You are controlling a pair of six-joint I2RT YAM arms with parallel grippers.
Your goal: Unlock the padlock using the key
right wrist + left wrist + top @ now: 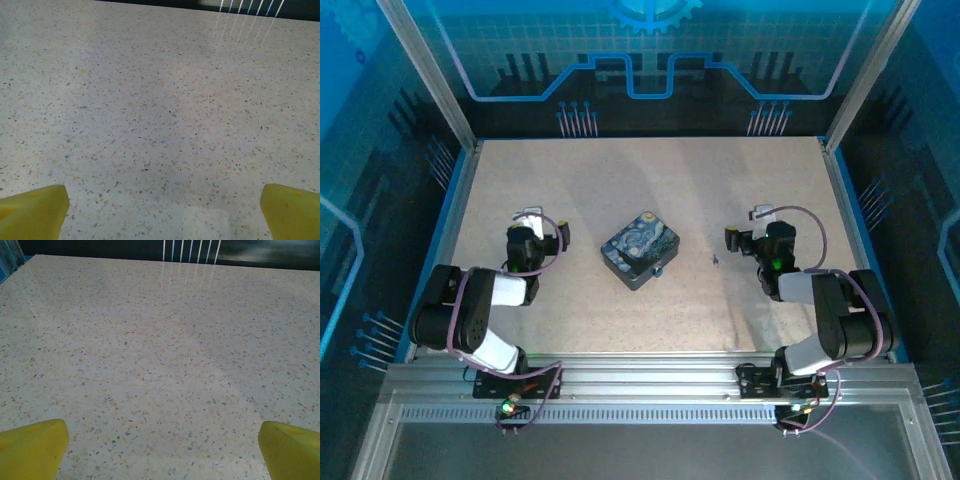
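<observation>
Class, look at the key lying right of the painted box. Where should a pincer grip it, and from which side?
The key is a thin dark speck lying flat on the table, clear of the box. So come down from above, probably with the open right pincer, the nearer one, and close across its narrow width. Which end is the head is too small to tell.
</observation>
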